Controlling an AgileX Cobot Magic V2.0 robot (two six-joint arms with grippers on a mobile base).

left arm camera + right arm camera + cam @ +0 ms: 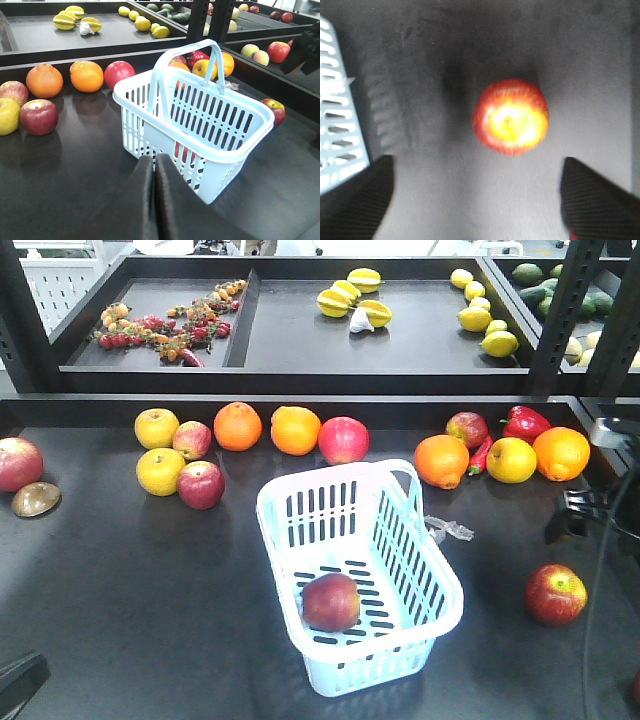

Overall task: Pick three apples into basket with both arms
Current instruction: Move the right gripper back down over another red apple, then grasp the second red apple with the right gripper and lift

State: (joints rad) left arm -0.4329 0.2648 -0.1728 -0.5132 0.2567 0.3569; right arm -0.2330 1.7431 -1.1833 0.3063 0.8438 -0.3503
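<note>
Red-yellow apple (510, 116) lies ahead of the right gripper's (475, 165) wide-spread fingers (357, 192), apparently untouched (blurred view). The left gripper's (153, 162) fingers press together, well short of the basket (200, 145).

The basket (375, 665) at centre is pale plastic, smooth with a faint gloss. The bench (130, 580) is dark, smooth and semi-matt; the left wrist view shows dim reflections of fruit on it. The apple (331, 602) inside the basket has smooth, waxy skin. The loose apple (556, 593) at lower right carries a bright sheen. The oranges (237, 426) at upper left look finely pebbled. The right hand (476, 159) has matt black fingers (590, 200) with fine ribbing. The left hand (154, 165) is plain matt black.
</note>
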